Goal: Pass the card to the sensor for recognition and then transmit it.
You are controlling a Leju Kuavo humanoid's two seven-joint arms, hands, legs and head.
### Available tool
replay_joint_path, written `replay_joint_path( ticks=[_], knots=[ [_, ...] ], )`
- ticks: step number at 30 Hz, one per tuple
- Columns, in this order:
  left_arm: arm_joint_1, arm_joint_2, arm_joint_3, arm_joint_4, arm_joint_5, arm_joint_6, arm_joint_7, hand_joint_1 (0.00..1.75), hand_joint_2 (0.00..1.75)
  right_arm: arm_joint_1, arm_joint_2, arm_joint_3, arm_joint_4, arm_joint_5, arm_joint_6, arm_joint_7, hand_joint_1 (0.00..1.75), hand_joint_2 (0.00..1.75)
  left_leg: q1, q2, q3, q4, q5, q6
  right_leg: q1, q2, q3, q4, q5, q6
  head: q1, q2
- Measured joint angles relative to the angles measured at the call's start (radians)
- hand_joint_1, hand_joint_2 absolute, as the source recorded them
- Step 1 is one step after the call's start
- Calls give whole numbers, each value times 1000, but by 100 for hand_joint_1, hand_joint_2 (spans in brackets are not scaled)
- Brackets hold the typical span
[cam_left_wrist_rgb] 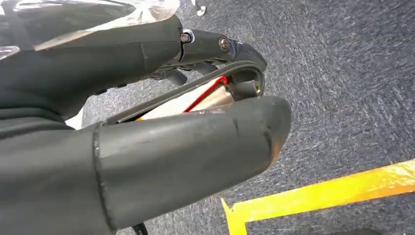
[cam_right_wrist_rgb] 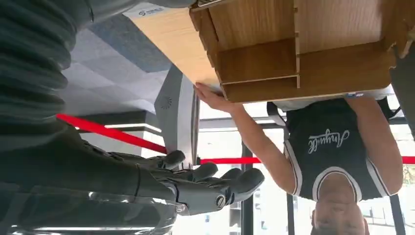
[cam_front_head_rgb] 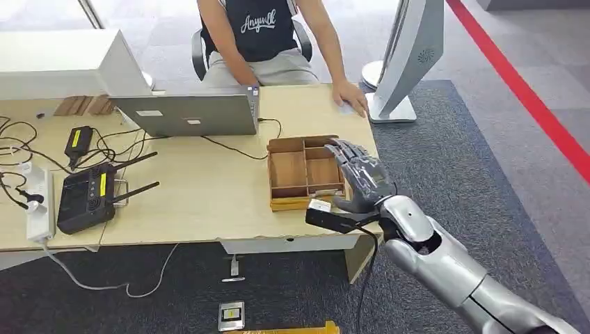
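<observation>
My right hand (cam_front_head_rgb: 358, 177) hovers open over the right side of a wooden compartment tray (cam_front_head_rgb: 306, 202) on the table, fingers spread and holding nothing. In the right wrist view the same hand (cam_right_wrist_rgb: 195, 183) is stretched out bare, with the tray (cam_right_wrist_rgb: 303, 63) beyond it. A black camera on my right wrist juts out over the table's front edge just below the hand. A small white card-like piece (cam_front_head_rgb: 320, 206) lies on its top. My left hand (cam_left_wrist_rgb: 147, 122) hangs over carpet, thumb and fingers close together. Something pale with a red edge shows between them, and I cannot tell what it is.
A person (cam_front_head_rgb: 264, 35) sits behind the table, one hand (cam_front_head_rgb: 351, 97) resting on its far right corner. A laptop (cam_front_head_rgb: 188, 115), a black antenna box (cam_front_head_rgb: 87, 198), a power strip (cam_front_head_rgb: 38, 205) and cables cover the left side. A white stand (cam_front_head_rgb: 407, 56) rises beside the table.
</observation>
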Motion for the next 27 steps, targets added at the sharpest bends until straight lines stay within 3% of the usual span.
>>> replay_joint_path(
  ticks=[13,21,27],
  knots=[
    [0,0,0,0,-2,-2,-11,0,0,6,-5,1,-5,12,8,3,0,175,0,0,0,0,0,0,0,0,0,0,0,0,0,0],
    [-1,0,0,1,-11,-6,-9,0,0,-14,10,15,21,36,117,8,0,175,0,0,0,0,0,0,0,0,0,0,0,0,0,0],
    [-1,0,0,1,-11,-6,-8,0,0,-30,21,21,47,36,130,10,0,175,0,0,0,0,0,0,0,0,0,0,0,0,0,0]
  ],
)
